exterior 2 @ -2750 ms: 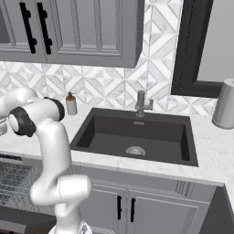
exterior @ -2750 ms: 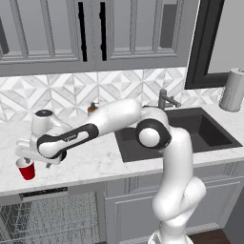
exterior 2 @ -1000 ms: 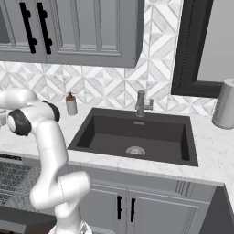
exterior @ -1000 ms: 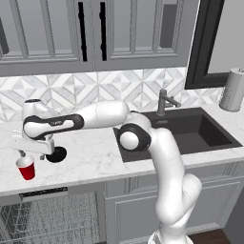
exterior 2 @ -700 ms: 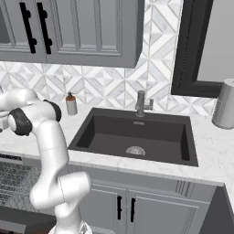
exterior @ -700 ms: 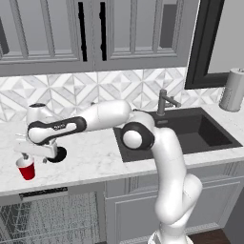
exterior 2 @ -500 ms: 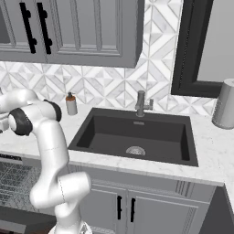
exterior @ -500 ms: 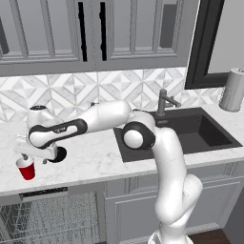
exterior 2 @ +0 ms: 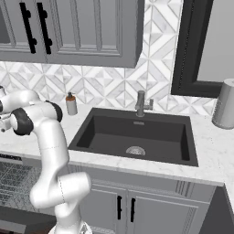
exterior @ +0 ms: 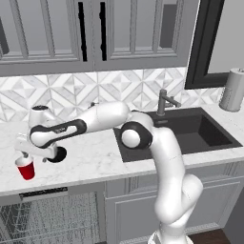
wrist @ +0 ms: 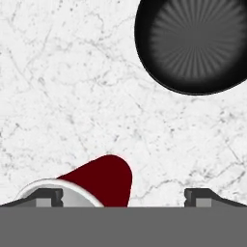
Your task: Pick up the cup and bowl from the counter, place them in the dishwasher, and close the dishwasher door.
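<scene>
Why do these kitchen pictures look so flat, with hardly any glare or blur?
They are rendered. In the left base view the cup casts barely any shadow; in the right base view the sink shows no glare; in the hand view the bowl stays sharp, with only a soft radial sheen.

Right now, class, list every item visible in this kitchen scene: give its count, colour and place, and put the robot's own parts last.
cup: one, red, near the counter's front edge, above the dishwasher
bowl: one, black, on the counter beside the cup
counter: one, white marble
sink: one, dark, set in the counter
faucet: one, grey, behind the sink
soap bottle: one, brown and grey, by the backsplash
canister: one, grey, counter's far right
dishwasher: one, open, grey racks showing
arm: one, white
gripper: one, open, over the cup
</scene>
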{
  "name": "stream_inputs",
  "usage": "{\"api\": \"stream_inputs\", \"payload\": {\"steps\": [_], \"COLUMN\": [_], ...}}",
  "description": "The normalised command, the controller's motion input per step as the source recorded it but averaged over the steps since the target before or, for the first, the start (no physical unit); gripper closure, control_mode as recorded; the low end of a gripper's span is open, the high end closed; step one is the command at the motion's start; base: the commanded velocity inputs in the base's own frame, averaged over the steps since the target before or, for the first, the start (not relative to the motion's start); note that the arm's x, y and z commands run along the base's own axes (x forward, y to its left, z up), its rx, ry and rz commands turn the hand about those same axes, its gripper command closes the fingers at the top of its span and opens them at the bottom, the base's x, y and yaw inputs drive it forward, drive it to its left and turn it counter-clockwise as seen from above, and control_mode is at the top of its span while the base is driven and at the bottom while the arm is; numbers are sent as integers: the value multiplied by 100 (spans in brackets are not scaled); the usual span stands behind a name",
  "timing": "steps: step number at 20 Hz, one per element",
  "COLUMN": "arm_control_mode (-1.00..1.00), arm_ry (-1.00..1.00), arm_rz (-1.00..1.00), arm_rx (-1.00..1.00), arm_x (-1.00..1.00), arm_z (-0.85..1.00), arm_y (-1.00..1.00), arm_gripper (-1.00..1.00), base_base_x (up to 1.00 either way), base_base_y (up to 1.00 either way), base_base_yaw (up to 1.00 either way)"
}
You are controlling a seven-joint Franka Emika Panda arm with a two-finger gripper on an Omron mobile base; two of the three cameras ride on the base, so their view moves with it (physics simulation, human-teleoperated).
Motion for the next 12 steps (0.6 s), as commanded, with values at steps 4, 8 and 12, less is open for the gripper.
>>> {"api": "stream_inputs", "payload": {"steps": [4,8,12], "arm_control_mode": [-100,-100,-100], "arm_ry": [0,0,2], "arm_rz": [-2,-1,0], "arm_rx": [0,0,0], "arm_x": [13,6,-6], "arm_z": [0,0,-3], "arm_y": [33,22,1], "arm_gripper": [-100,-100,-100], "base_base_x": [0,0,0], "base_base_y": [0,0,0], "base_base_yaw": [0,0,0]}}
